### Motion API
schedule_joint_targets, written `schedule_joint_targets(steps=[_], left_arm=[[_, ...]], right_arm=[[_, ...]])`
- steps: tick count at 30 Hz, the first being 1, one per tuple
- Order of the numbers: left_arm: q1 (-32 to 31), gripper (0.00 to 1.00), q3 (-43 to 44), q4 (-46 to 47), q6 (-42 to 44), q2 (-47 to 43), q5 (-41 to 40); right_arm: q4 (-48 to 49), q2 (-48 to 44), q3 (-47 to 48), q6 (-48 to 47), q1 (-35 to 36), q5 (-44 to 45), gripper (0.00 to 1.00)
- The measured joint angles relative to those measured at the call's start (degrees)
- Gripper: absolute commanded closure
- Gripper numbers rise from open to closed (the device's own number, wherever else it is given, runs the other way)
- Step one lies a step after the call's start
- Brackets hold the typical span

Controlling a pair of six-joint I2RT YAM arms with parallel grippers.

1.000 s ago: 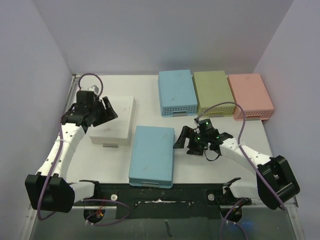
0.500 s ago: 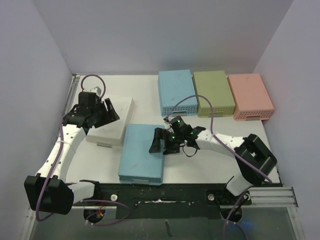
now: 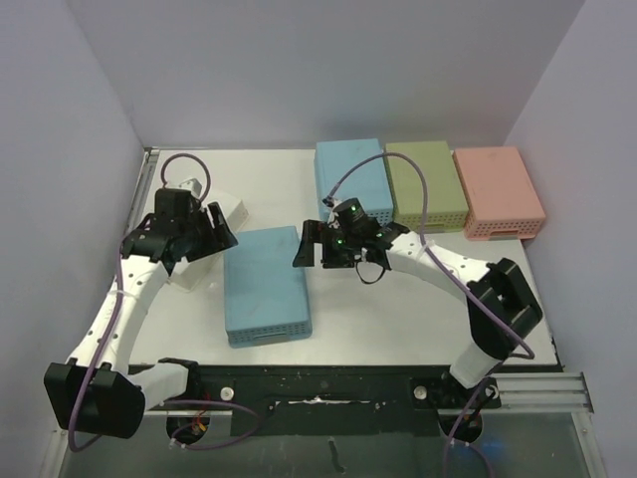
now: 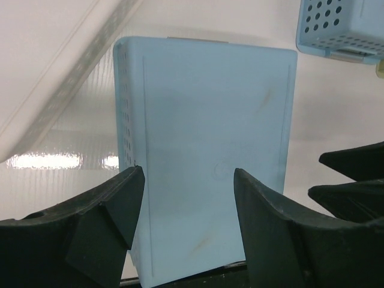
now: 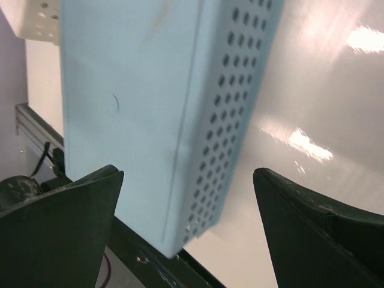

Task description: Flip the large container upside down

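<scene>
From my station I saw the large blue container (image 3: 267, 287) lying near the middle of the bench (image 3: 398, 319) with its flat, solid base facing up and its perforated sides facing out. The right tool (image 3: 314, 254) hung at the container's far right corner. Its jaws were spread wide and nothing was clamped between them; in the right wrist view the container's long perforated side ran between the two fingers without touching either. The left tool (image 3: 217, 231) sat over a white container (image 3: 231, 211) just left of the blue one. Its jaws were also released, and I saw nothing gripped in its wrist view. Three smaller baskets stood along the back: blue (image 3: 343, 174), green (image 3: 426, 184) and pink (image 3: 498, 189).
</scene>
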Motion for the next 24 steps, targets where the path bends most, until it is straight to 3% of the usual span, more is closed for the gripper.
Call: schedule_joint_targets(steps=[10,16,24], left_arm=[[-5.5,0.4,-7.5,-3.1,-4.2,-4.7,-1.9],[-6.3,0.39,-16.2,2.2,-8.9,-3.4,2.5],[-6.3,0.4,-11.9,15.0,-10.9,6.7,8.3]], right_arm=[[-11.3,-18.5,-12.6,-0.5,1.3,12.4,0.03],[-17.0,-24.2,-13.0,0.8,1.9,19.7,0.03],[-22.5,-29.4,-13.0,1.6,7.2,28.8,0.01]])
